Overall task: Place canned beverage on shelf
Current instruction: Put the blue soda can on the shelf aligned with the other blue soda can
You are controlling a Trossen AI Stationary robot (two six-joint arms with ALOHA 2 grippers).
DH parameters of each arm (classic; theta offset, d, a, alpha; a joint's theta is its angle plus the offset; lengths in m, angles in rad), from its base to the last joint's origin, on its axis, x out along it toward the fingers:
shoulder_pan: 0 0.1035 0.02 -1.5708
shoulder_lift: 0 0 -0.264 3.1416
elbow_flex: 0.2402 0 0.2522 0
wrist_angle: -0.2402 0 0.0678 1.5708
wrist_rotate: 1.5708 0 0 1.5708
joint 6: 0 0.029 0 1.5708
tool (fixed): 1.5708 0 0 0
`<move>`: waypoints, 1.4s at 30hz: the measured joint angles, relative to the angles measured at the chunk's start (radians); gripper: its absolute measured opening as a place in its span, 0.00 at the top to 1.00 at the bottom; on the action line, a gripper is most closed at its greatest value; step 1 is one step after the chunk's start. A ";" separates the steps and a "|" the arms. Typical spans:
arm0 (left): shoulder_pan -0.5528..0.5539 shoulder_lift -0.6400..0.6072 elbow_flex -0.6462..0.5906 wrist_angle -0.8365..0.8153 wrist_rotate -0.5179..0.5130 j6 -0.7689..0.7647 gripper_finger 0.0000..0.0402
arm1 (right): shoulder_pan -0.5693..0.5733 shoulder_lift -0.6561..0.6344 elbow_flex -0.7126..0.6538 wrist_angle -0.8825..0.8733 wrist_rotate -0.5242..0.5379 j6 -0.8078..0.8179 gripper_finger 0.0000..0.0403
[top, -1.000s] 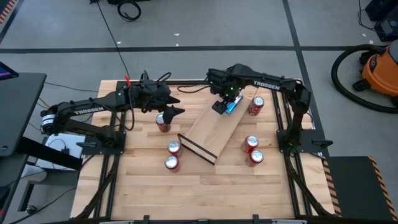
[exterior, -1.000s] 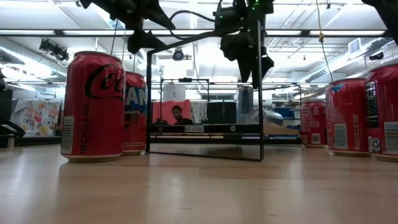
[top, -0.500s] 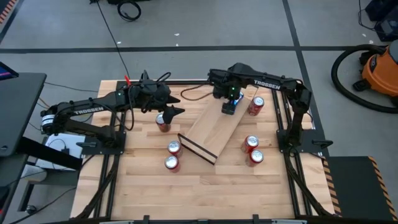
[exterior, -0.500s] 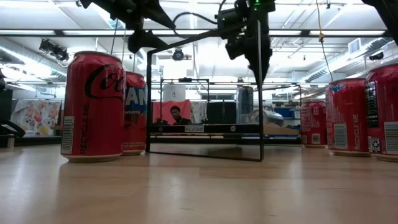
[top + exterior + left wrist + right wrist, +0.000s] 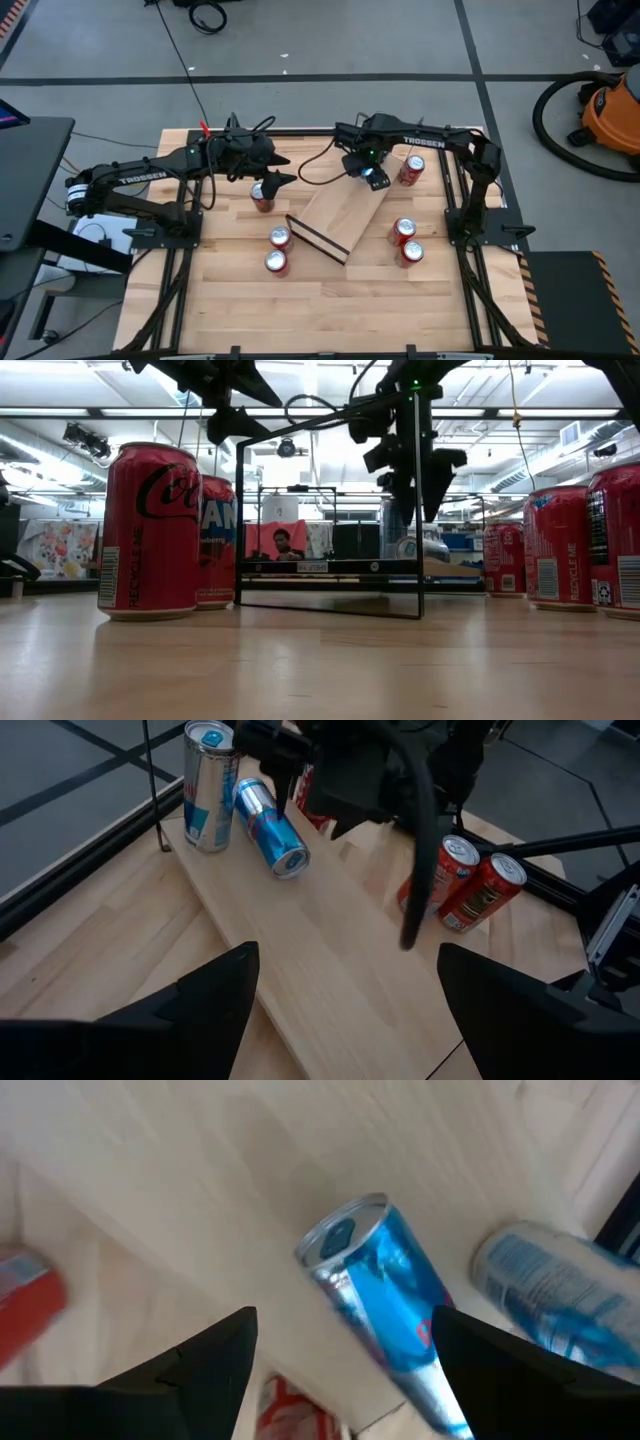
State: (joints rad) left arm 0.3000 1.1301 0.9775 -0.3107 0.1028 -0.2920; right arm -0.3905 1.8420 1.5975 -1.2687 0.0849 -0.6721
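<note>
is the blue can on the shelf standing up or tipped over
One blue can is tipped over, its top facing sideways along the shelf. A second blue can beside it stands upright at the shelf's end.

Shelf (image 5: pixel 338 214): you see it lying diagonally on the table (image 5: pixel 330 310).
Far end: one can (image 5: pixel 205 785) upright, one tipped can (image 5: pixel 270 827) beside it.
Left: three cans (image 5: pixel 278 238).
Right: three cans (image 5: pixel 404 231).

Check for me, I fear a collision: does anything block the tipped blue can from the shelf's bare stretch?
Nothing visible. The tipped blue can is over the shelf end; an upright blue can stands beside it, not toward the bare part.
</note>
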 joint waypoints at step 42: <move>0.000 0.000 -0.001 -0.002 0.000 -0.008 0.21 | 0.014 0.004 -0.057 0.015 -0.041 0.005 0.27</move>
State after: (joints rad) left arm 0.3000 1.1305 0.9768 -0.3126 0.1028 -0.3000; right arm -0.3761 1.8456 1.5408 -1.2533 0.0435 -0.6671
